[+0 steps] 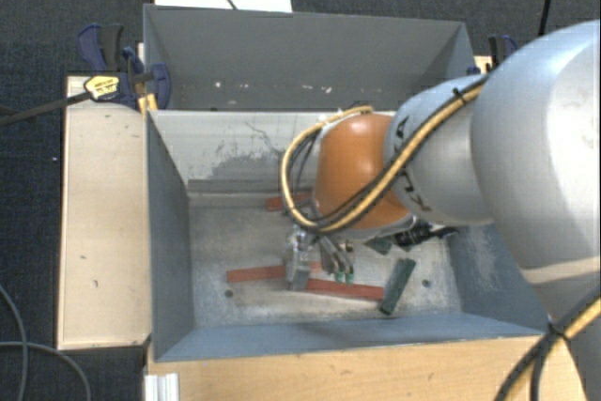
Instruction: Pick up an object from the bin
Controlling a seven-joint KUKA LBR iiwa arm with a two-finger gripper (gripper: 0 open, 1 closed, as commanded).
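My gripper (pixel 302 263) is low in the middle of the bin, under the orange wrist cover. It stands right over a long red-brown stick (pixel 255 274) lying flat on the bin floor, and its tip hides where the two meet. A second red-brown stick (pixel 349 290) runs on to the right from under the gripper. A dark green bar (pixel 397 285) lies tilted at that stick's right end. Something small and green (pixel 344 276) sits just right of the gripper, partly hidden.
Another red-brown piece (pixel 275 202) pokes out from behind the arm's cables near the bin's back slope. The arm covers the right middle of the bin. The left part of the floor is bare grey metal.
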